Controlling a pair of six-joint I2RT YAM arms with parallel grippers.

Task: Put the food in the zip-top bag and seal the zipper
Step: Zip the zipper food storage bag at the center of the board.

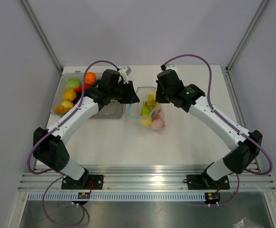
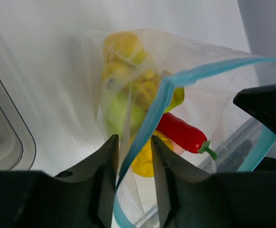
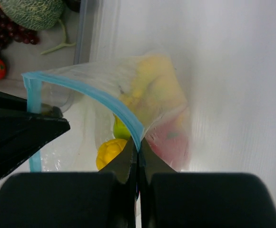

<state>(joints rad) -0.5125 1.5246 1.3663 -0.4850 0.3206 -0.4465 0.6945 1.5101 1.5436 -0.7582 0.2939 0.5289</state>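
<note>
White tabletop (image 1: 190,142) is carrying the zip-top bag (image 1: 145,95) mid-table, just right of the clear tray (image 1: 110,115), with the food (image 1: 152,118) sitting inside it. Right gripper (image 3: 138,154) is pinching the zipper (image 3: 115,108) tight, while left gripper (image 2: 133,161) is straddling that same strip, fingers apart, not squeezing.

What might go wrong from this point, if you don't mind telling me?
1. The left gripper straddles the zipper with its fingers apart, so the thin strip could slip aside as it closes.
2. The red pepper lies near the gaping mouth of the zip-top bag; it may block the seal or tumble out.
3. The right gripper pinches the zipper with just its fingertips, so a pull might free it.
</note>
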